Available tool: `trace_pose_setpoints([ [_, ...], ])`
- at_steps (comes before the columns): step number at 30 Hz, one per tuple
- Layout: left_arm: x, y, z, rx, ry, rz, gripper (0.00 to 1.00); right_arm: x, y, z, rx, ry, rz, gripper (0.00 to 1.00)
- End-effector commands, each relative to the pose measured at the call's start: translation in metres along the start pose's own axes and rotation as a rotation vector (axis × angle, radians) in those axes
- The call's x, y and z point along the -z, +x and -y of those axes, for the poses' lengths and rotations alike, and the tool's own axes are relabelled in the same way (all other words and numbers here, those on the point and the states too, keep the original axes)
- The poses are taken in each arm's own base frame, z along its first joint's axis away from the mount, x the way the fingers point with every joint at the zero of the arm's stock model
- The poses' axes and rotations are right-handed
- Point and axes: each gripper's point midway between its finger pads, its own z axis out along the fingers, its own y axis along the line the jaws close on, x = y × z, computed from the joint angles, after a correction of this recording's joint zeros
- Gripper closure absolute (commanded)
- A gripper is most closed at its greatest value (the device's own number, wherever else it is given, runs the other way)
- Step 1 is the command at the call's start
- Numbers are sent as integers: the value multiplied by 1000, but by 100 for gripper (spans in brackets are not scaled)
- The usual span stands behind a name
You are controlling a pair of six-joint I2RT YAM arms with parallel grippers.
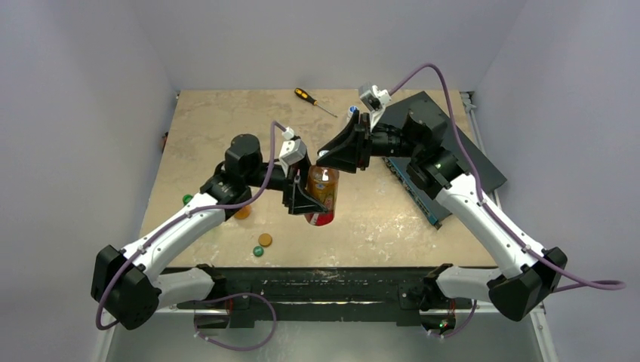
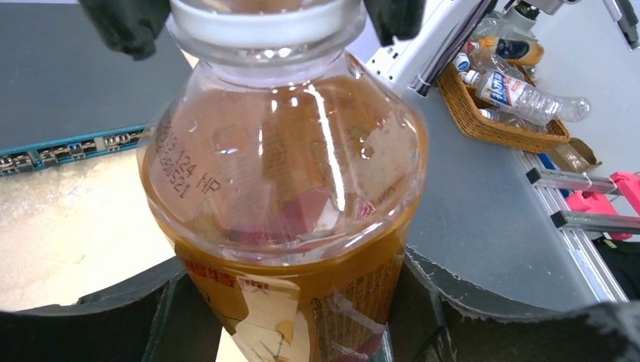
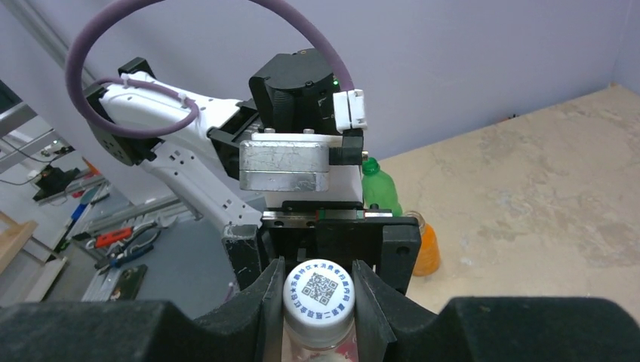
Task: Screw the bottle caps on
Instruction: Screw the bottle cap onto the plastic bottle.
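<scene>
Even, soft light is cast from above, with faint shadows. Glare streaks are seen on the amber bottle (image 2: 287, 196), and wrist-view foregrounds are blurred.

White-and-black twin arms trailing purple cables

The left arm (image 1: 181, 224) and right arm (image 1: 483, 215) each have smooth white link shells set between bulky black joint housings. A lilac-purple cable (image 1: 423, 72) loops along each arm to a small white wrist block (image 1: 291, 150). The left gripper (image 1: 317, 202) flares into a black triangular body and carries a brushed silver plate (image 3: 285, 167) above a thin green strip. The right gripper's fingers (image 3: 264, 298) are matte black. A green light (image 1: 438, 163) glows on the left arm.
</scene>
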Motion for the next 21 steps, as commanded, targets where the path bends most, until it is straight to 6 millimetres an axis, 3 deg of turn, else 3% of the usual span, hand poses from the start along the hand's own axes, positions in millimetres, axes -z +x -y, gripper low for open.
trace_pose_setpoints([
  [1,1,-13,-5,-111,-55,-3,100,1,0,7,37,9,0,80],
  [2,1,-8,-16,-96,-106,-24,100,2,-1,17,22,71,5,72],
  [6,3,6,-53,-66,-260,-79,100,6,1,39,-14,212,12,24],
  [9,4,11,-66,-66,-309,-88,100,14,-3,48,-33,308,38,3],
  [12,7,14,-79,-70,-371,-98,100,22,-9,56,-72,399,76,1],
  [14,9,16,-87,-77,-411,-106,100,32,-12,74,-121,531,100,2],
  [18,14,18,-98,-81,-485,-116,100,56,-5,108,-227,797,115,10],
  [21,17,20,-104,-112,-520,-134,100,61,2,117,-255,894,109,20],
])
